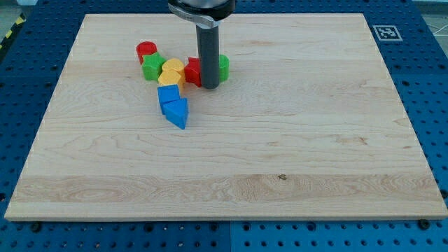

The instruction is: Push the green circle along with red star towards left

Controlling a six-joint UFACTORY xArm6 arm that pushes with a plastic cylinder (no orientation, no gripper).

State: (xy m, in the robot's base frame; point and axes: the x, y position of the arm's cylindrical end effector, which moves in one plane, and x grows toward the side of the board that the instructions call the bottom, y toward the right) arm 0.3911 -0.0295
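The green circle (223, 66) sits at the view's upper middle, mostly hidden behind my rod. The red star (192, 71) lies just left of it, touching the rod's left side. My tip (211, 85) rests on the board between and just in front of these two blocks, touching both. To the left, a yellow heart-like block (172, 69) touches the red star.
A red cylinder (146, 50) and a green star (152, 66) lie at the left of the cluster. A second yellow block (171, 81), a blue cube (169, 95) and a blue triangle (177, 112) run down below. The wooden board (280, 154) has a marker tag (384, 32) just outside its top right corner.
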